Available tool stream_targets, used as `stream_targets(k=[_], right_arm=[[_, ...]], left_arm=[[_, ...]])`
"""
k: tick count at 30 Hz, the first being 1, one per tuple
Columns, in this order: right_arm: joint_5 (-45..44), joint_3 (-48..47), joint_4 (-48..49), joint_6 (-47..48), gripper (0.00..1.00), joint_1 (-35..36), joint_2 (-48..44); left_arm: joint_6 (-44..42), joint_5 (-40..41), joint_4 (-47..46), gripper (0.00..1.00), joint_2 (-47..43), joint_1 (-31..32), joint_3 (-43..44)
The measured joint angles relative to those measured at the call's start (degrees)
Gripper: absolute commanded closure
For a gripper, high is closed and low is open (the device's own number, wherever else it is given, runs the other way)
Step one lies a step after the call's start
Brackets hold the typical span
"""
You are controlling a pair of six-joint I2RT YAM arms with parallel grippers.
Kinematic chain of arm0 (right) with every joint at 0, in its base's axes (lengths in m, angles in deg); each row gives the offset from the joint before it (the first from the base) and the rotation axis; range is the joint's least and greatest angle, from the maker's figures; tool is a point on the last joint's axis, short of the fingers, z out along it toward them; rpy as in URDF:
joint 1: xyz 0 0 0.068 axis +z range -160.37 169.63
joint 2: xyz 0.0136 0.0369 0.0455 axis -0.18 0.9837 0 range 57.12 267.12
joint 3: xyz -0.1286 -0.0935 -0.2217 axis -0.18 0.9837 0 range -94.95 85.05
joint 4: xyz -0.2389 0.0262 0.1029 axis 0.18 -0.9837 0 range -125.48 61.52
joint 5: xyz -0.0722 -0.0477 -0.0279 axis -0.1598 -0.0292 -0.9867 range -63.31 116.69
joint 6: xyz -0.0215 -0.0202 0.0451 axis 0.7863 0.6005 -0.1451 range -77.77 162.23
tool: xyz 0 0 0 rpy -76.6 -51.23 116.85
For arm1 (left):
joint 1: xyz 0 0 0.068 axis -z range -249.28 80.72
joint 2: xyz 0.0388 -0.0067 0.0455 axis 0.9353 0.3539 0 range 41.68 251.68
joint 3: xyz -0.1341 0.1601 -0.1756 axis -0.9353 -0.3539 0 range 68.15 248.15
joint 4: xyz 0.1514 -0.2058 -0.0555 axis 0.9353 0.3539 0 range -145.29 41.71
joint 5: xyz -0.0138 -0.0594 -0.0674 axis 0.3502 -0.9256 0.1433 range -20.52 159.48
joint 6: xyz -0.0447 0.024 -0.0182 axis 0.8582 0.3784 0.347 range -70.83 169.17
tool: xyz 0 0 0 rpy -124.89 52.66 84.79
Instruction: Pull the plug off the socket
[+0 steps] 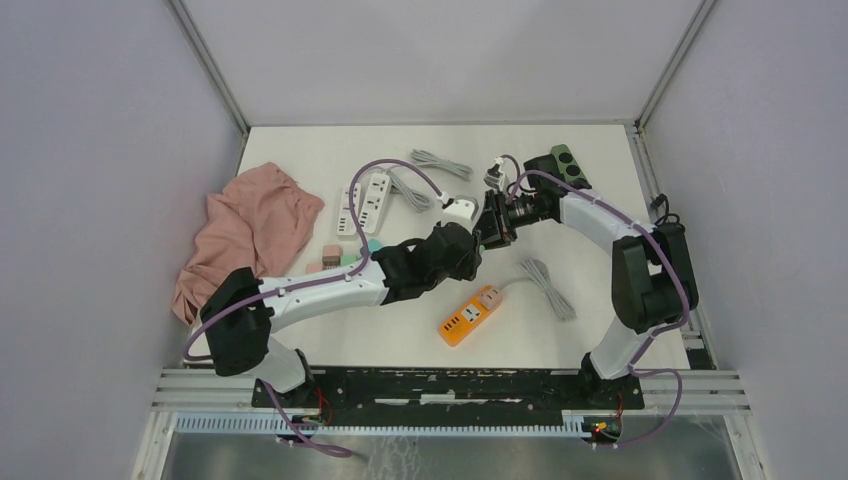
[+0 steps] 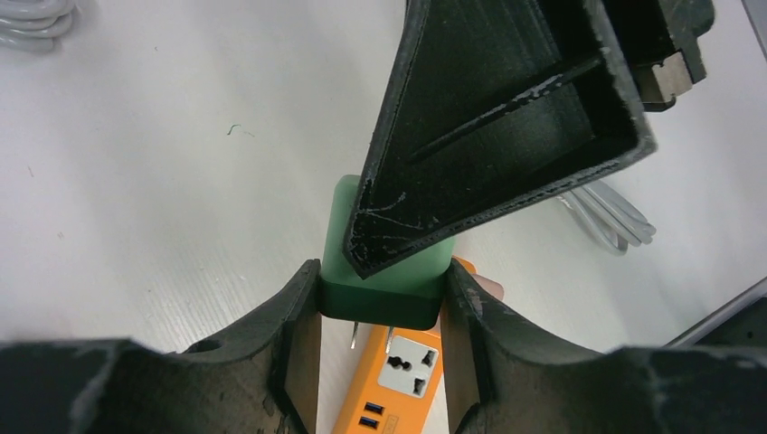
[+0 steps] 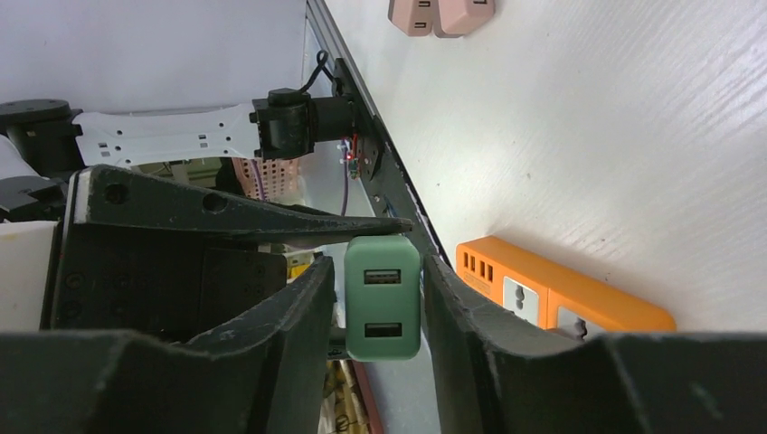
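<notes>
The green plug (image 2: 384, 280) (image 3: 383, 298), a two-port USB charger, hangs in the air between both grippers. Its bare metal prongs (image 2: 355, 336) are out of any socket. My left gripper (image 2: 380, 289) (image 1: 470, 247) is shut on the plug's dark lower edge, one finger on each side. My right gripper (image 3: 380, 271) (image 1: 492, 228) meets it from the other end, letting go of the plug's sides, and one of its fingers (image 2: 497, 108) lies across the plug's top. The orange socket strip (image 1: 470, 315) (image 2: 384, 380) (image 3: 561, 298) lies on the table below, nothing plugged into the outlet that shows.
A pink cloth (image 1: 250, 235) lies at the left. White power strips (image 1: 365, 200), a teal plug (image 1: 458, 210), pink plugs (image 1: 330, 258), grey cable coils (image 1: 440, 163) (image 1: 545, 285) and a dark green block (image 1: 565, 165) lie around the grippers.
</notes>
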Motion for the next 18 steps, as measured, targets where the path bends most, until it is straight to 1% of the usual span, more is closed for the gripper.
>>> stream_targets(k=[3,5,18], right_arm=[[0.07,-1.38,-2.21,1.49,0.36,0.00,0.15],[0.09,-2.43,-3.54,2.86,0.34,0.00,0.15],[-0.13,-3.89,-8.22,8.46,0.34,-0.35,0.15]], left_arm=[[-0.39,0.17,-0.15,0.97,-0.09,0.00,-0.48],[-0.63,0.20,-0.63,0.97,-0.70,-0.02,-2.03],[-0.72,1.75,-0.90,0.97,-7.26,-0.24,-13.62]])
